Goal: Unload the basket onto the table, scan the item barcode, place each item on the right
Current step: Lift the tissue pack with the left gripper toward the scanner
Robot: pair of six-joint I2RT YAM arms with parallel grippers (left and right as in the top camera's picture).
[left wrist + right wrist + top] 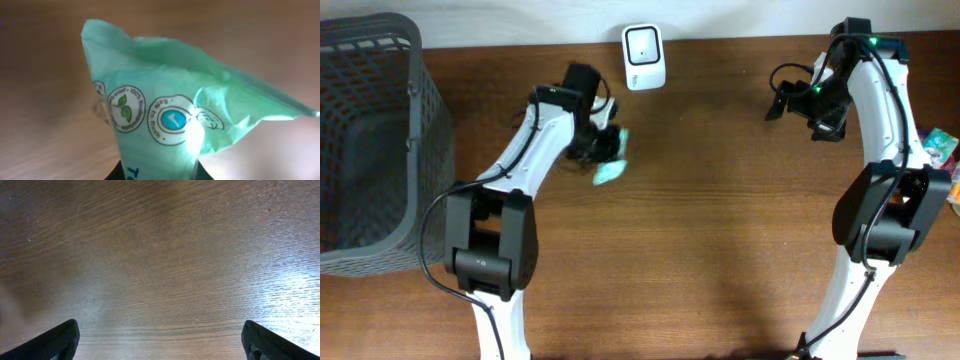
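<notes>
The left gripper (598,150) is closed down on a crumpled mint-green plastic pouch (175,110). In the left wrist view the pouch rises from between dark finger parts at the bottom edge and fills most of the frame, with the table blurred behind it. The left arm reaches from its base at the near left, away and to the right, with the wrist bent over near the far middle of the brown wooden table (720,220).

The right gripper (160,341) stands wide open and empty, with only 2 dark fingertips (60,340) showing in the lower corners of its view over bare wood grain. Its arm rises from the near right to the far edge, and the wrist turns back toward the left.

From overhead the pouch is a blurred green patch just beside the left gripper, and its outline is hard to make out. It sits near a white rounded-rectangle scanner (644,57) at the far edge, apart from it. Its long axis seems to run from the fingers toward the near left. In the wrist view a printed face with round badges is turned to the camera – a leaf emblem and a blue tick – and blue lettering is cut off at the bottom. Where the barcode lies cannot be told.

A grey plastic mesh basket (370,140) stands at the far left, cut by the frame, and colourful packets (940,150) peek in at the right edge.
</notes>
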